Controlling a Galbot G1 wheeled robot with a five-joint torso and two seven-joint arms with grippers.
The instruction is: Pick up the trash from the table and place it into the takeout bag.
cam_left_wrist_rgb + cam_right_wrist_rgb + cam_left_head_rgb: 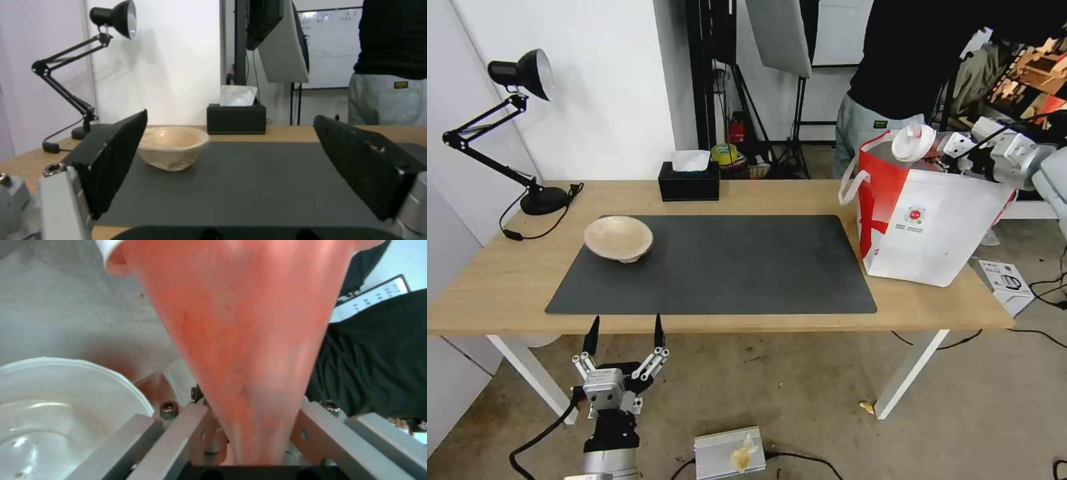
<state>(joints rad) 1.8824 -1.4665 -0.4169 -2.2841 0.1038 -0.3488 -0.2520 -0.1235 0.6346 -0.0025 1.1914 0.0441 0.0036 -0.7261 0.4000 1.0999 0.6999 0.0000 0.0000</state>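
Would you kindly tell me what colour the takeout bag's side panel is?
Red, on the takeout bag; it shows best in the head view.

White wall [607,87] behind; grey concrete floor [774,380], stained. Black articulated desk lamp [507,127], far left, cord trailing. Black tissue box [689,180], white tissue raised. Black light stands [720,73] with softbox panel [779,33]. Whiteboard [331,50] on rear wall. Silver box [728,453] and cables on floor.

Studio-type lab: softbox [778,33] on light stands [796,127], whiteboard [331,43], concrete floor [800,393], cables [1047,287], desk lamp [507,127] on worktop [500,273].
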